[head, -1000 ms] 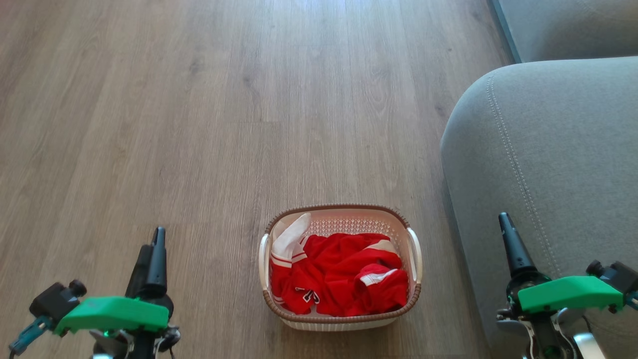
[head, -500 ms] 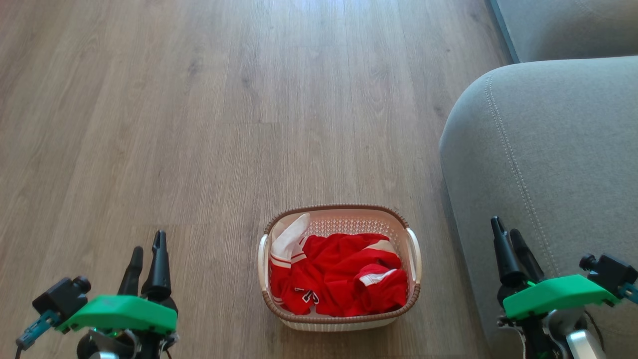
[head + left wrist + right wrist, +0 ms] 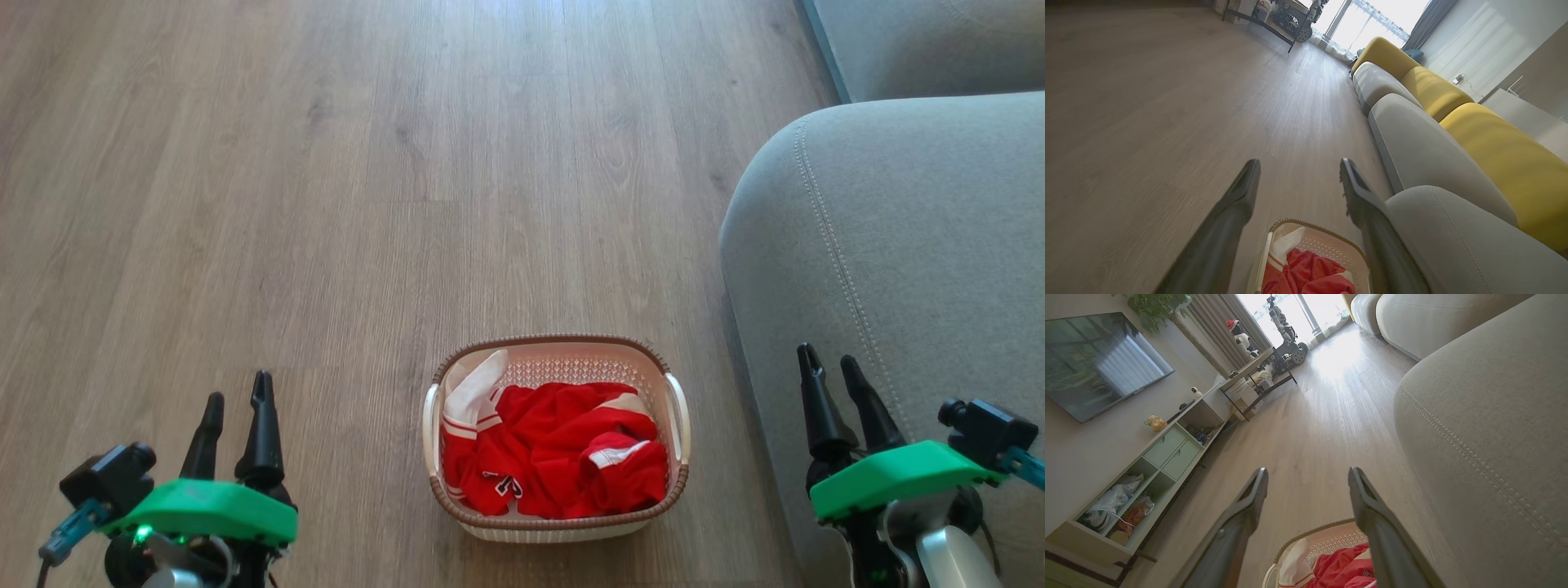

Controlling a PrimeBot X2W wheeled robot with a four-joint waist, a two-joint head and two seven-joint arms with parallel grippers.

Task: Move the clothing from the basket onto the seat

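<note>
Seen from the head, the left pincer point(image 3: 237, 388) and right pincer point(image 3: 827, 354) point forward low on either side of the basket point(image 3: 563, 337), both spread wide and empty. The clothing point(image 3: 555, 441) lies in the basket on the floor point(image 3: 326, 204), beside the seat point(image 3: 898, 245). Each wrist view looks along parted fingers point(image 3: 1233, 212) over the basket's far rim.

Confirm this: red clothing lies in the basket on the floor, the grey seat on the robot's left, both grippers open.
Wrong side: the head view shows the seat on the robot's right. The clothing, basket, floor, and open left gripper and right gripper are as stated.
</note>
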